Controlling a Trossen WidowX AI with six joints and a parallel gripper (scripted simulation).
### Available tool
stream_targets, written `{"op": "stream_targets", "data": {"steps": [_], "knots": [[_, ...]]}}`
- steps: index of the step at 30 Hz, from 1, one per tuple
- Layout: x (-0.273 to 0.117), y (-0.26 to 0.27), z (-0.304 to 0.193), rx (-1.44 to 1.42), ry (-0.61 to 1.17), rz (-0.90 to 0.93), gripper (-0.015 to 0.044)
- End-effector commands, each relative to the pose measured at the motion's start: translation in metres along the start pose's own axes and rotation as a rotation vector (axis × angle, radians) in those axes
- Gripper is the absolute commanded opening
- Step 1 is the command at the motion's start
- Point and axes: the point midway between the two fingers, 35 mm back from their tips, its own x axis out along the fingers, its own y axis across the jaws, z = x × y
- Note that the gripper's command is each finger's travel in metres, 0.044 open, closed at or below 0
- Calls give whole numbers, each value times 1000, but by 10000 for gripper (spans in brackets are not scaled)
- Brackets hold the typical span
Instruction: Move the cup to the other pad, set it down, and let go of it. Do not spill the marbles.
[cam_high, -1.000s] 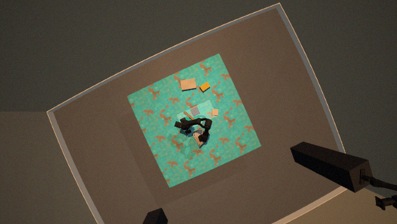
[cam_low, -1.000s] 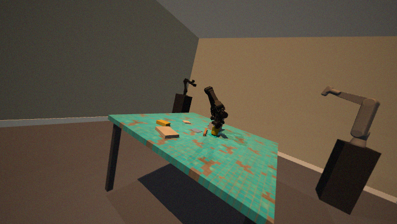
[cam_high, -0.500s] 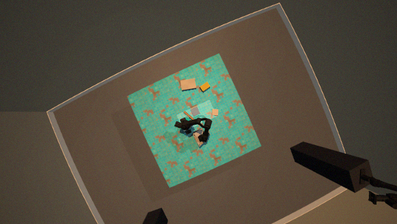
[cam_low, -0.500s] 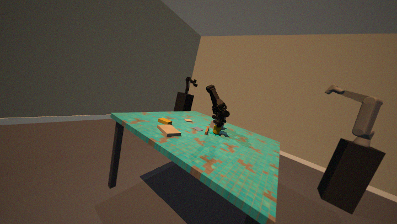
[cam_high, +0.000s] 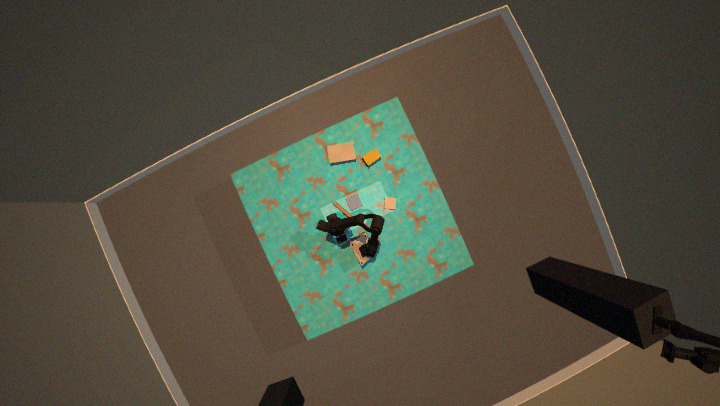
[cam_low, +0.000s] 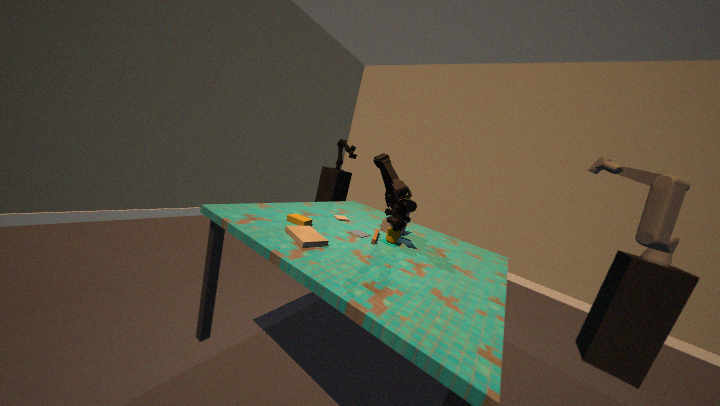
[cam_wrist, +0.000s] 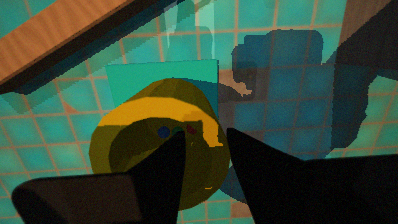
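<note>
The yellow cup stands upright on the teal pad. In the top view the arm hides it. A blue marble, a green marble and a red marble show inside the cup. My gripper is open, with one finger inside the cup and the other just outside its wall. A narrow gap shows between the outer fingertip and the wall. The grey pad lies apart from the cup, beyond the wooden bar.
The wooden bar lies close to the teal pad. A small beige square block lies near the grey pad. A beige box and an orange block lie farther off.
</note>
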Motion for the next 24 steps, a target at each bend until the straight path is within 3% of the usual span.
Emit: {"op": "stream_targets", "data": {"steps": [1, 24], "knots": [[-2, 0, 0, 1, 0, -1, 147], [-38, 1, -1, -2, -2, 2, 147]]}}
